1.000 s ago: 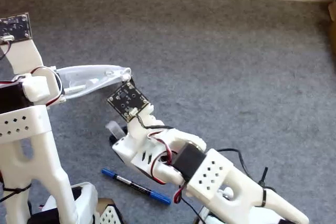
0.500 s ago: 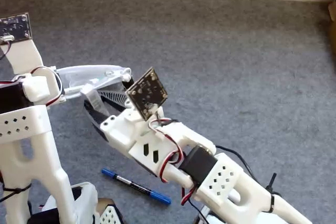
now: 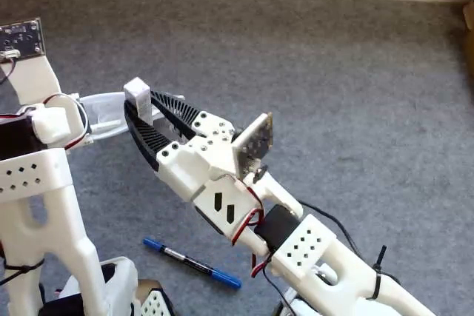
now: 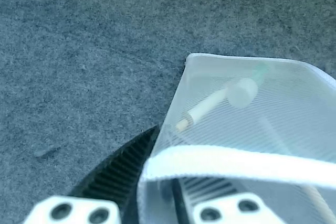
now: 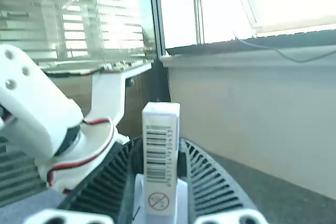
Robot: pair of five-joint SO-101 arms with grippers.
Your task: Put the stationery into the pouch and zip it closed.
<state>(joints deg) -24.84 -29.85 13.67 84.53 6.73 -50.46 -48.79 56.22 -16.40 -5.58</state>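
Grey carpet (image 3: 355, 72) covered the work surface, with a pale wall strip along its far edge.

1. Left arm (image 3: 37, 175): it stood at the left edge. The left gripper (image 4: 167, 174) was closed on the pouch (image 3: 104, 109), its black ribbed fingers (image 4: 118, 174) pinching the white zip tape. The pouch was translucent white mesh, held off the carpet and extending to the right. A white stick-shaped item (image 4: 218, 100) lay inside it.

2. Right gripper (image 3: 141, 105): it sat just right of the pouch, over its right end. It was part open, and both ribbed jaws clamped a small white box (image 5: 160, 150) that stood upright between them. The box face carried a black barcode with a row of digits too small to read. Below that was a red circle-and-slash symbol.

3. Blue pen (image 3: 192, 263): it lay on the carpet at the near side, under the right arm (image 3: 311, 249), apart from both grippers and outside the pouch.

4. Right wrist view: it showed window blinds and a pale wall behind the box.
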